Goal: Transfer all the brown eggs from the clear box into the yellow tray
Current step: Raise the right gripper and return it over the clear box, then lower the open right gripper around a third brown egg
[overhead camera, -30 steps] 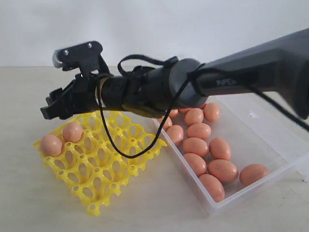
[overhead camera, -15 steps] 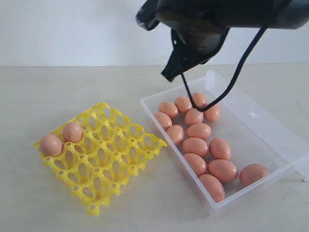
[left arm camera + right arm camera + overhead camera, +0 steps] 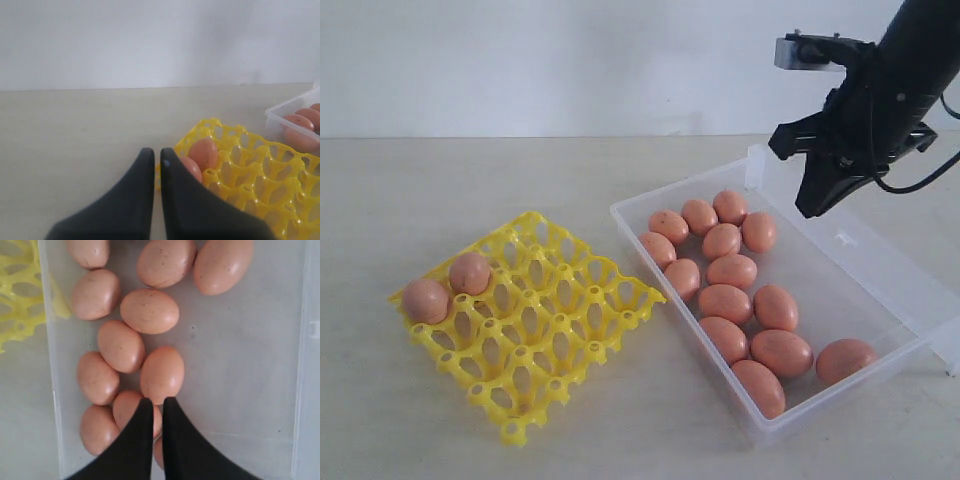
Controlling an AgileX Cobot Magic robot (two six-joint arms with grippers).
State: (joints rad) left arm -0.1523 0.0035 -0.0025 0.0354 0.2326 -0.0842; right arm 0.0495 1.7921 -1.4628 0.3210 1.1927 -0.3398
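Two brown eggs point(image 3: 425, 300) sit in the left corner cups of the yellow tray point(image 3: 638, 296). Several more brown eggs point(image 3: 725, 302) lie loose in the clear box point(image 3: 880, 275) to its right. My right gripper point(image 3: 812, 207) hangs shut above the far side of the box with nothing in it. In the right wrist view its fingertips point(image 3: 158, 401) point down over the eggs point(image 3: 149, 310). My left gripper point(image 3: 157, 152) shows only in the left wrist view, shut and empty, beside the tray point(image 3: 260, 170) and its two eggs point(image 3: 203, 153).
The pale tabletop point(image 3: 470, 190) runs back to a white wall. The open lid of the box point(image 3: 930, 290) lies along its right side. A black cable point(image 3: 920, 180) hangs from the right arm.
The right arm has swung from above the yellow tray, up and across, to above the far right of the clear box. The eggs have not moved.
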